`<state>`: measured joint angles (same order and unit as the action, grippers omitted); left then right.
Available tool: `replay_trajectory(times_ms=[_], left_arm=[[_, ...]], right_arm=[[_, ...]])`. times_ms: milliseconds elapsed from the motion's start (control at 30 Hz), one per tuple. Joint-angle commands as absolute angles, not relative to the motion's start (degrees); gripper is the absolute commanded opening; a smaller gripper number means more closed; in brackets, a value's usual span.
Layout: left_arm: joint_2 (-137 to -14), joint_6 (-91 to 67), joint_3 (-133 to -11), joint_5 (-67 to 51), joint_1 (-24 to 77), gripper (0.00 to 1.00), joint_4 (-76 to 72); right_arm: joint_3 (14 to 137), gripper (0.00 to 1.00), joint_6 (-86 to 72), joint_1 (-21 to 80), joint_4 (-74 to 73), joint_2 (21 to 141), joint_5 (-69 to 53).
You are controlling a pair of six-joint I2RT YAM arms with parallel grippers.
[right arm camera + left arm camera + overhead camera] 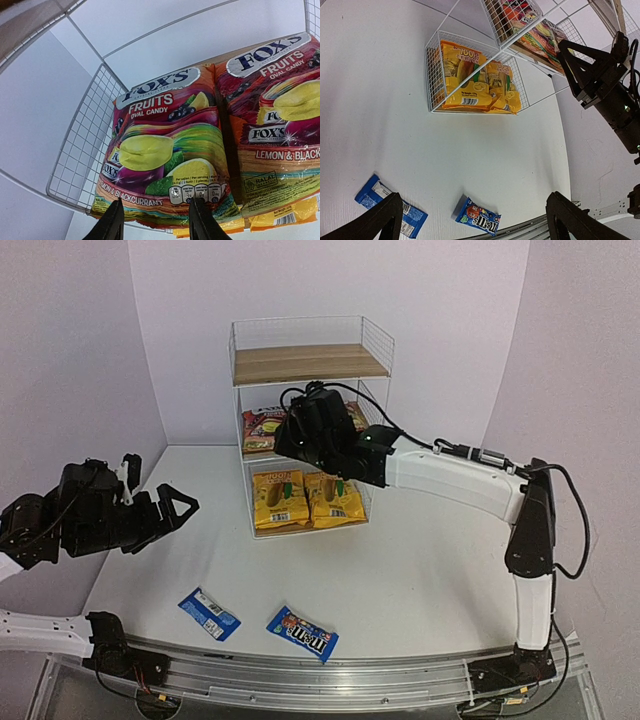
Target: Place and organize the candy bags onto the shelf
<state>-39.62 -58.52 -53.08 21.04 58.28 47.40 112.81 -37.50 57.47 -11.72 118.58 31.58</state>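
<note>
Shelf [310, 362], white wire: bottom board holds two yellow bags [305, 500] side by side, middle board two red-pink bags [170, 150]; two blue packets [209, 613] lie on the table [420, 570] near its front edge; right gripper [156, 201], jaws partly apart, at the left red-pink bag's lower edge; left gripper [160, 488], jaws wide, over the table's left side.

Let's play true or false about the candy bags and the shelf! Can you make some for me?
1. Two yellow bags sit in the bottom level of the shelf. True.
2. Both blue packets are on the shelf. False: they lie on the table, near its front edge.
3. Two red-pink bags are side by side on the middle level. True.
4. The left gripper holds a blue packet. False: it is open and holds nothing.
</note>
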Motion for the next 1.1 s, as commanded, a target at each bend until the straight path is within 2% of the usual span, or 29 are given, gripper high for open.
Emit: replay_trajectory(times_ms=[0,267,467,833,867,967,1067], left_arm=[[-38.76,-58.89,-52.73,21.44,58.27,1.00,46.71],[-38.20,-59.04,-53.00,21.18,58.28,1.00,47.48],[-38.30,-58.21,-53.21,20.14,58.30,1.00,47.22],[-39.11,-58.53,-51.50,18.30,58.27,1.00,46.15],[-39.23,-58.80,-51.22,18.19,58.27,1.00,46.07],[-39.91,-59.99,-50.00,17.62,58.27,1.00,45.68],[-41.20,-61.52,-48.13,16.59,58.27,1.00,44.60]], right_arm=[[116.23,0.41,-37.27,56.46,-11.51,120.42,29.16],[117.28,0.42,-36.58,55.39,-11.55,120.05,23.57],[112.52,0.48,-32.49,57.02,-11.83,113.32,15.62],[84.76,0.70,-22.67,59.46,-17.90,89.45,-9.22],[82.85,0.71,-22.03,59.45,-20.35,88.20,-9.89],[75.66,0.87,-22.73,59.88,-25.43,85.27,-8.22],[69.82,0.92,-20.99,62.21,-27.57,85.24,-5.89]])
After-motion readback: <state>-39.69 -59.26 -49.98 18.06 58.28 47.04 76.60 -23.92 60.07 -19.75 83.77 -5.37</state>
